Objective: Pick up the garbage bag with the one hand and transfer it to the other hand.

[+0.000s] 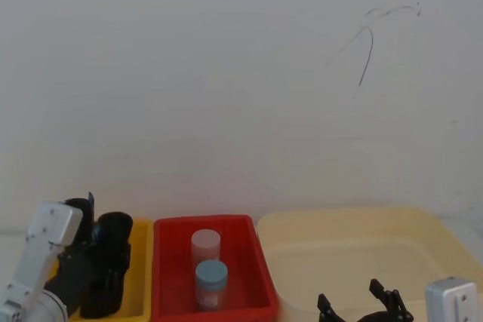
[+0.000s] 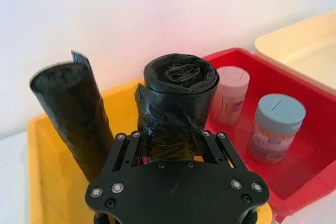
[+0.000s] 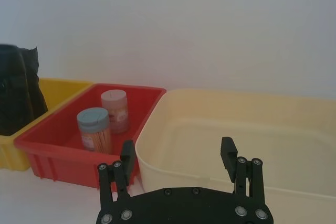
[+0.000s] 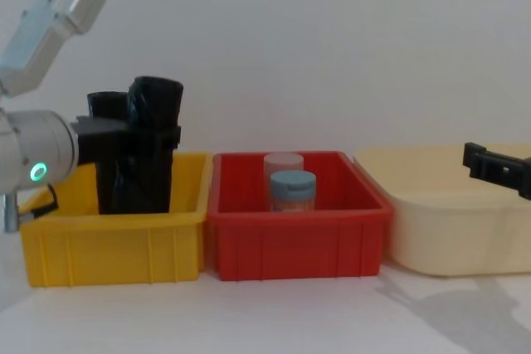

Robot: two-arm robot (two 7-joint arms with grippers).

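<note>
The garbage bag (image 2: 178, 98) is a thick, crinkly black roll standing upright in the yellow bin (image 4: 116, 246). My left gripper (image 2: 170, 142), on the wrist with the green light, grips its upper part from the near side, fingers pressed against both sides. From the chest the garbage bag (image 4: 156, 134) rises above the bin's rim with the left gripper (image 4: 137, 151) on it. A slimmer black roll (image 2: 71, 114) stands just beside it. My right gripper (image 3: 177, 150) hovers open in front of the cream tub (image 3: 236, 129), nothing between its fingers.
A red bin (image 4: 299, 242) sits between the yellow bin and the cream tub. It holds a pink-lidded jar (image 4: 284, 163) and a blue-grey-lidded jar (image 4: 292, 190). A white wall stands close behind all three containers.
</note>
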